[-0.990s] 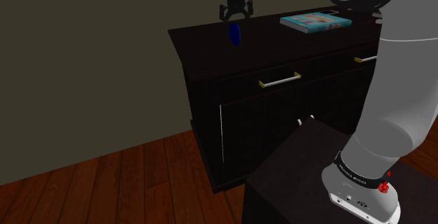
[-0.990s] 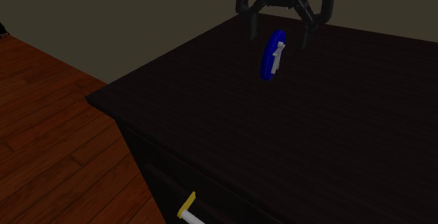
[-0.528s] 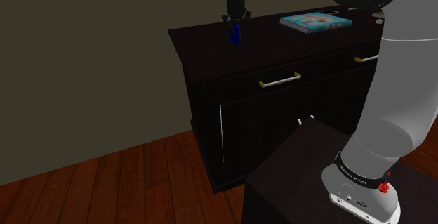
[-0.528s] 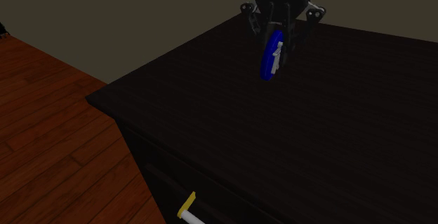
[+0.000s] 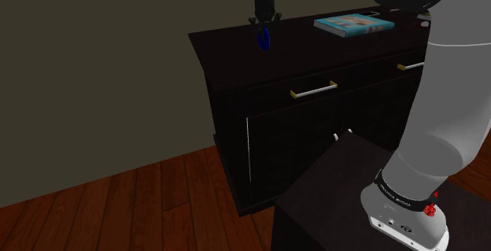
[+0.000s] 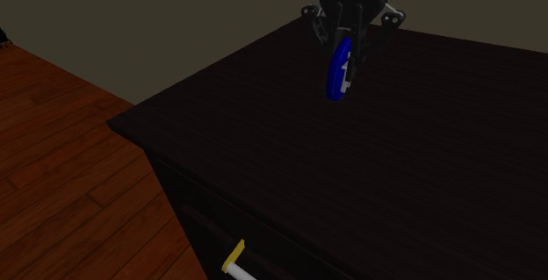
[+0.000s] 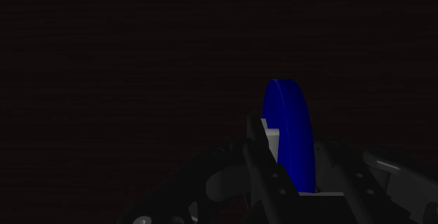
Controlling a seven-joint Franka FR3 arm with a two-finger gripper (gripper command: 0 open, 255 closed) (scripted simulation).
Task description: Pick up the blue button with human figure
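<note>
Leftmost in the shoulder view, a dim olive wall (image 5: pixel 94 68) meets a reddish wooden floor (image 5: pixel 94 202). Next comes a dark wooden sideboard (image 5: pixel 228 43) with a brass drawer handle (image 5: pixel 313 91) on its front. Over the sideboard's end on the shoulder view's left, the black gripper (image 5: pixel 264 29) points straight down, its fingers clenched on the blue button (image 5: pixel 264 39). The button stands on edge, a disc with a white figure on one face. In the second exterior view the fingers (image 6: pixel 335 34) pinch its upper part, one on each face, and the disc hangs below them close to the dark top. Whether its lower edge touches the top I cannot tell. Further right, a teal book (image 5: pixel 354 23) lies flat on the sideboard. Then the white arm (image 5: pixel 441 116) rises from the dark stand (image 5: pixel 330 202).
</note>
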